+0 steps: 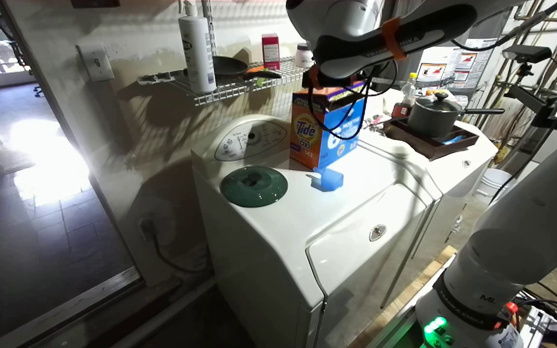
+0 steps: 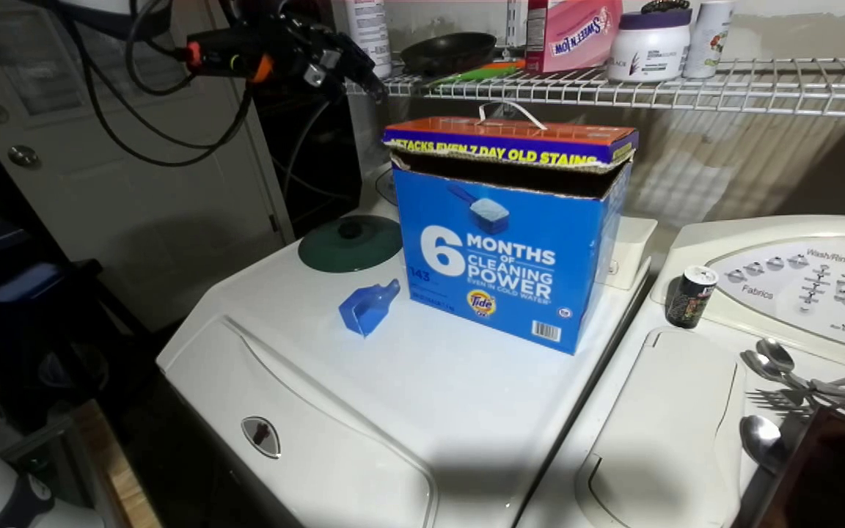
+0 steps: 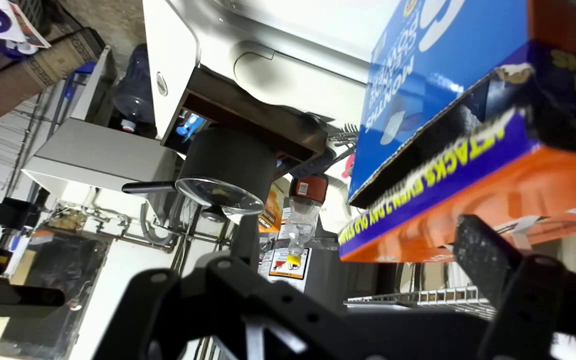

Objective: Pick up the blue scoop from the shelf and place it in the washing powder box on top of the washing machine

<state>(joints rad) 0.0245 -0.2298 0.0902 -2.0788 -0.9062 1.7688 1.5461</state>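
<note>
The scoop [image 2: 365,309] lies on the machine [image 2: 364,378], not the shelf [image 2: 782,97], just beside the box [image 2: 499,253]. Expected handling: light, stiff plastic, probably slick, unlikely to break. Recommended hold: 2 fingers across the handle; squeezing the smooth cup could make it skid. The box stands upright, 1 dark, torn-edged slot under its orange top. From my spot, the gripper [image 3: 358,225] is up near that top, well apart from the scoop, fingers spread, holding 0 items.
</note>
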